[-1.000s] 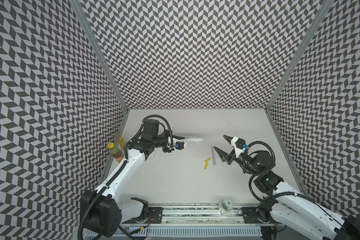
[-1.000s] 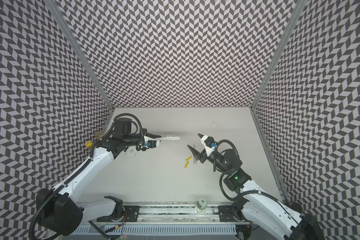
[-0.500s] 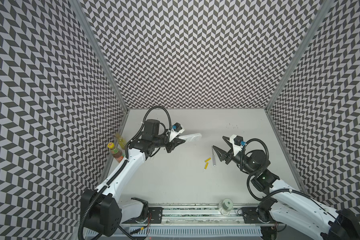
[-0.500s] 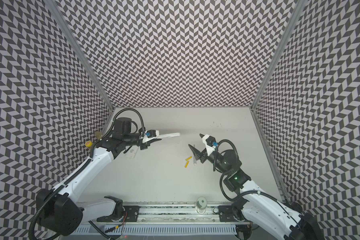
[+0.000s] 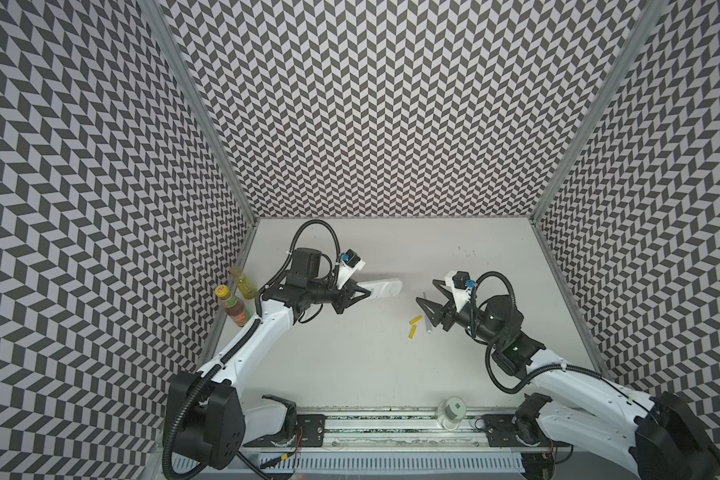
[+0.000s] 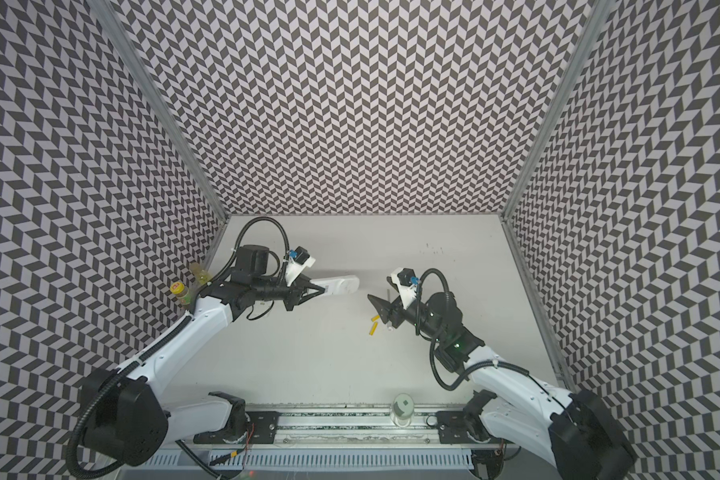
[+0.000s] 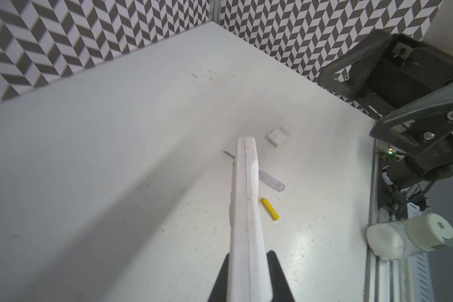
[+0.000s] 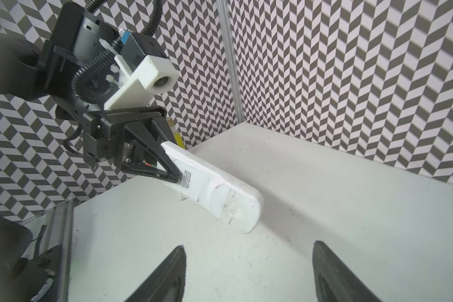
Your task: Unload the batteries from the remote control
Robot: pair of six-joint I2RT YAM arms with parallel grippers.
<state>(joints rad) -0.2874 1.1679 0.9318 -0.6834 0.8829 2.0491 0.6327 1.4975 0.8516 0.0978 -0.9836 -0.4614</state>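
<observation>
The remote control (image 7: 246, 193) is pinched by its edges in the left hand (image 7: 249, 262); two yellow batteries (image 5: 415, 320) are found just beside the spread, empty right hand (image 8: 249, 247). The pinch should be held firm while anything left inside is tipped out.

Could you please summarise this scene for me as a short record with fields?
left gripper: closed on one end of the white remote
remote: appears lifted off the table
right gripper: open, empty, above the loose items
batteries out: two yellow batteries lying on the table; no others in view
screwdriver: clear handle, lying beside the yellow batteries
small white piece: on the table near the screwdriver's tip, perhaps a battery cover
</observation>
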